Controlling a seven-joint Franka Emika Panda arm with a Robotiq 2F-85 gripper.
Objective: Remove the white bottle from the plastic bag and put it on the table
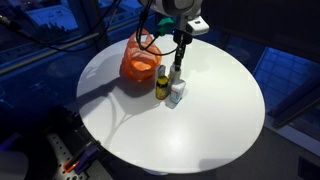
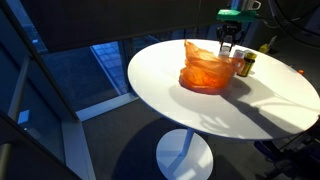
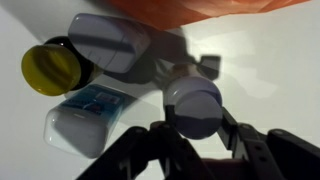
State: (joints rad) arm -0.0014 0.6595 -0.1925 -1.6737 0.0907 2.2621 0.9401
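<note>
The orange plastic bag (image 1: 140, 62) lies crumpled on the round white table (image 1: 200, 125); it also shows in an exterior view (image 2: 208, 68) and as an orange strip along the top of the wrist view (image 3: 230, 8). My gripper (image 1: 178, 66) hangs just beside the bag, outside it, above the table. In the wrist view its jaws (image 3: 193, 118) are closed on both sides of the white bottle (image 3: 195, 103), seen from above, with its shadow on the table close by. I cannot tell whether the bottle touches the table.
A dark bottle with a yellow cap (image 1: 162, 86) stands next to the gripper; it also shows in the wrist view (image 3: 50, 68) and in an exterior view (image 2: 245, 63). A pale bluish bottle (image 1: 177, 96) stands beside it, also in the wrist view (image 3: 85, 118).
</note>
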